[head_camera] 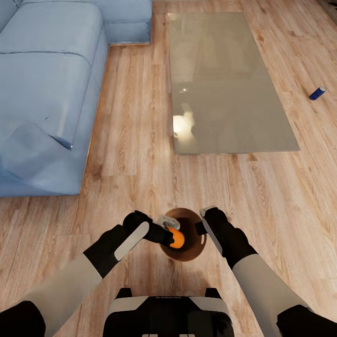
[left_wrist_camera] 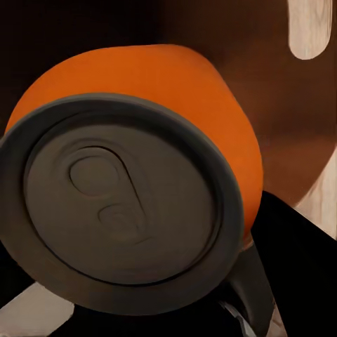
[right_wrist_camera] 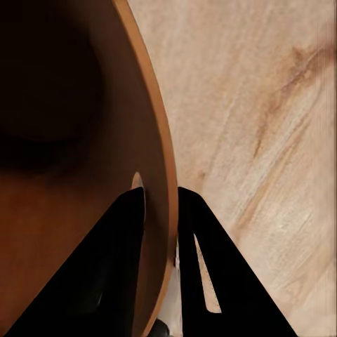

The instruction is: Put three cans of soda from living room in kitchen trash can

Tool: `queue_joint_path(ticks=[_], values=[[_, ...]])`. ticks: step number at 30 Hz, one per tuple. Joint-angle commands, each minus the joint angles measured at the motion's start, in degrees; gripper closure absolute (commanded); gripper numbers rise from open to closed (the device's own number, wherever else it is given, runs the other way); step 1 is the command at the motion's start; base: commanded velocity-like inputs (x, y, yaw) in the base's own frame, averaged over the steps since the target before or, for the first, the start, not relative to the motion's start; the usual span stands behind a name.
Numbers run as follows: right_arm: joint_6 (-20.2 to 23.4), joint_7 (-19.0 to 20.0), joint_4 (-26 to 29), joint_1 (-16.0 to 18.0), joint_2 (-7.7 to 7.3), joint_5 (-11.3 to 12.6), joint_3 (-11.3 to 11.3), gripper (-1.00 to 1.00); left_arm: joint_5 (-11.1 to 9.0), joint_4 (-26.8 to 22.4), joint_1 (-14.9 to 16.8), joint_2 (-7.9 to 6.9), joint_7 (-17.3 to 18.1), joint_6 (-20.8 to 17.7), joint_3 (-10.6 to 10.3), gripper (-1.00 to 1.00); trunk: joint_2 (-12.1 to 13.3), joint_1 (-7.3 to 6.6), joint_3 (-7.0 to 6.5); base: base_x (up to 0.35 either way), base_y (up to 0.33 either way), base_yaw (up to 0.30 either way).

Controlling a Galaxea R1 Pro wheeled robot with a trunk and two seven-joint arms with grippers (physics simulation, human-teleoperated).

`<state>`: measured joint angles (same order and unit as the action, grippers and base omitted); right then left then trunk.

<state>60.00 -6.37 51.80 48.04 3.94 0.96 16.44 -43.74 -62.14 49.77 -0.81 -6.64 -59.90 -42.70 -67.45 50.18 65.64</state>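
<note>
L gripper [head_camera: 174, 235] clenches the orange soda can [head_camera: 177, 239], holding it over the copper-brown trash can [head_camera: 196, 250] mouth. R gripper [head_camera: 202, 228] pinches the bin's rim, one finger [right_wrist_camera: 116, 267] inside, one outside. Dark blue can [head_camera: 317, 93] lies on the plank floor [head_camera: 140, 178], well apart to R gripper's far right, past the glass-topped table [head_camera: 224, 84].

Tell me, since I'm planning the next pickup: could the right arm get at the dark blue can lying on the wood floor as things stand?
Probably not. The right gripper is clamped on the rim of the copper-brown round bin, and the dark blue can lies far off, beyond the glass-topped table. The base would likely have to move first.
</note>
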Motion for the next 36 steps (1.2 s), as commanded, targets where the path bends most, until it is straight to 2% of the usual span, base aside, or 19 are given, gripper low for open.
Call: queue_joint_path(ticks=[1, 2, 5, 7, 11, 15, 21, 29, 30, 31, 32, 36], values=[[0.0, 0.6, 0.1, 0.0, 0.02, 4.0, 0.0, 1.00, 1.4, 0.4, 0.0, 0.38, -0.7, -0.1, -0.1, 1.00, 0.0, 0.00, 0.00, 0.000, 0.000, 0.000], [0.0, 0.5, 0.1, 0.0, 0.02, 4.0, 0.1, 1.00, 1.4, 1.4, 0.0, 1.92, -1.9, -0.1, -0.2, 1.00, 0.0, 0.00, 0.00, 0.000, 0.000, 0.000], [0.0, 0.5, 0.1, 0.0, 0.06, 4.0, 0.1, 1.00, 1.4, 3.2, 0.0, 4.03, -3.4, -0.1, -0.4, 1.00, 0.0, 0.00, 0.00, 0.000, 0.000, 0.000], [0.0, 0.5, 0.1, 0.0, 0.12, 4.0, 0.2, 1.00, 1.4, 4.0, 0.1, 5.05, -4.5, -0.1, -0.5, 1.00, 0.0, 0.00, 0.00, 0.000, 0.000, 0.000], [0.0, 0.5, 0.1, 0.0, 0.24, 4.0, 0.2, 1.00, 1.4, 4.6, 0.1, 6.12, -5.4, -0.1, -0.5, 1.00, 0.0, 0.00, 0.00, 0.000, 0.000, 0.000], [0.0, 0.5, 0.1, 0.0, 0.34, 4.0, 0.2, 1.00, 1.4, 4.8, 0.2, 6.44, -6.0, -0.1, -0.5, 1.00, 0.0, 0.00, 0.00, 0.000, 0.000, 0.000], [0.0, 0.5, 0.1, 0.0, 0.49, 3.9, 0.3, 1.00, 1.4, 5.0, 0.2, 6.50, -9.0, -0.1, -0.5, 1.00, 0.0, 0.00, 0.00, 0.000, 0.000, 0.000], [0.0, 0.5, 0.1, 0.0, 0.59, 3.9, 0.3, 1.00, 1.6, 7.8, 0.3, 6.18, -11.5, -0.1, -0.6, 1.00, 0.0, 0.00, 0.00, 0.000, 0.000, 0.000], [0.0, 0.5, 0.1, 0.0, 0.67, 3.9, 0.3, 1.00, 1.9, 8.3, 0.4, 6.17, -11.6, -0.1, -0.6, 1.00, 0.0, 0.00, 0.00, 0.000, 0.000, 0.000], [0.0, 0.5, 0.1, 0.0, 0.87, 3.9, 0.3, 1.00, 5.2, 9.0, 0.5, 6.28, -11.6, -0.1, -0.6, 1.00, 0.0, 0.00, 0.00, 0.000, 0.000, 0.000], [0.0, 0.5, 0.1, 0.0, 0.91, 3.9, 0.3, 1.00, 6.3, 9.2, 0.6, 6.29, -11.5, -0.1, -0.6, 1.00, 0.0, 0.00, 0.00, 0.000, 0.000, 0.000], [0.0, 0.5, 0.1, 0.0, 0.97, 3.9, 0.3, 1.00, 7.8, 9.4, 0.6, 6.27, -11.3, -0.1, -0.5, 1.00, 0.0, 0.00, 0.00, 0.000, 0.000, 0.000]])
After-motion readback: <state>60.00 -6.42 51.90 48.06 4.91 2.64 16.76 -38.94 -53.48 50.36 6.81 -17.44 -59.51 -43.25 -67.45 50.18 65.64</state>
